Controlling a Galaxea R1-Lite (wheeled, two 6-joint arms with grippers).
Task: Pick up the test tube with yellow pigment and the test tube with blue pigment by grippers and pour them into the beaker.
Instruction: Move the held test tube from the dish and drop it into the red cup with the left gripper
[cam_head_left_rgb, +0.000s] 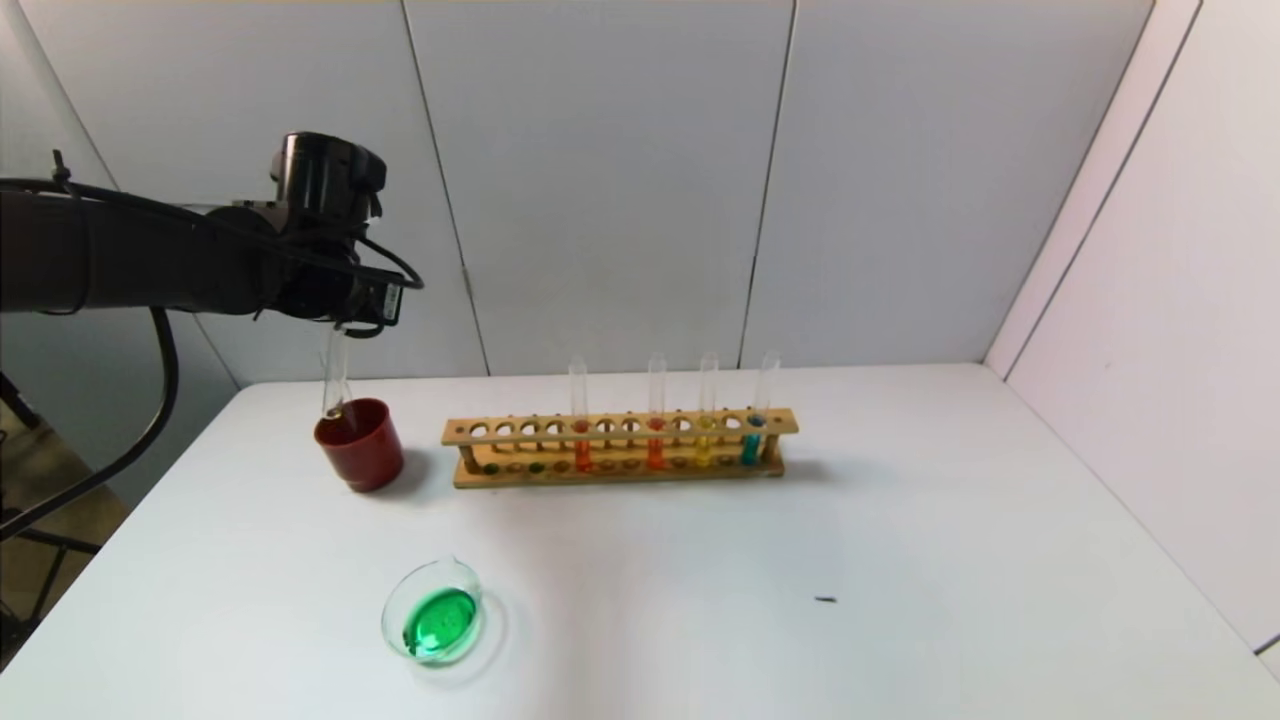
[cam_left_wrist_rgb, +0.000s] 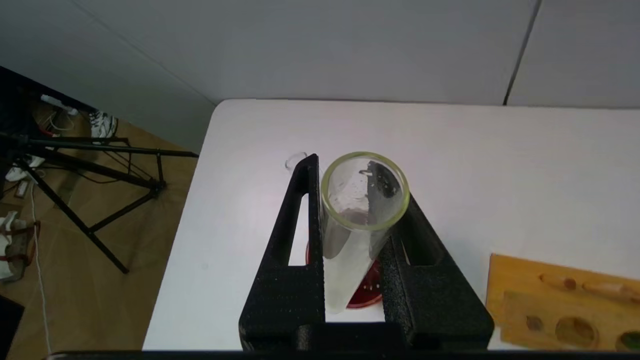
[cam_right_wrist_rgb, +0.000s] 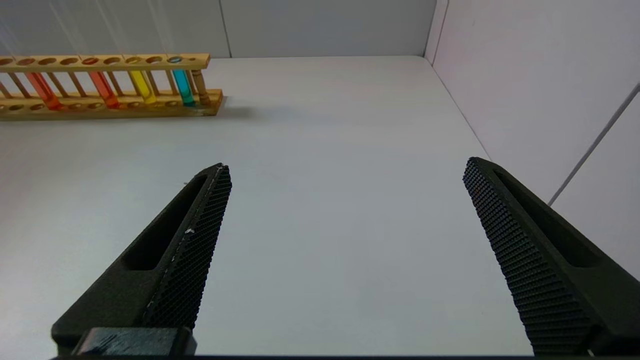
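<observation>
Green liquid fills the bottom of the beaker (cam_head_left_rgb: 433, 622), which sits nearest on the white table (cam_head_left_rgb: 900, 560). Farther back and to the left stands a dark red cup (cam_head_left_rgb: 360, 444). Above it, the left gripper (cam_left_wrist_rgb: 357, 200) has its jaws clamped on an emptied test tube (cam_left_wrist_rgb: 356, 235), held upright with its round bottom just inside the cup's rim. To the right of the cup, a wooden rack (cam_head_left_rgb: 620, 448) holds two orange tubes, a yellow tube (cam_head_left_rgb: 704, 440) and a blue tube (cam_head_left_rgb: 752, 438) side by side. The right gripper (cam_right_wrist_rgb: 345, 260), unseen from the head camera, hangs well above bare table right of the rack, its jaws wide apart.
</observation>
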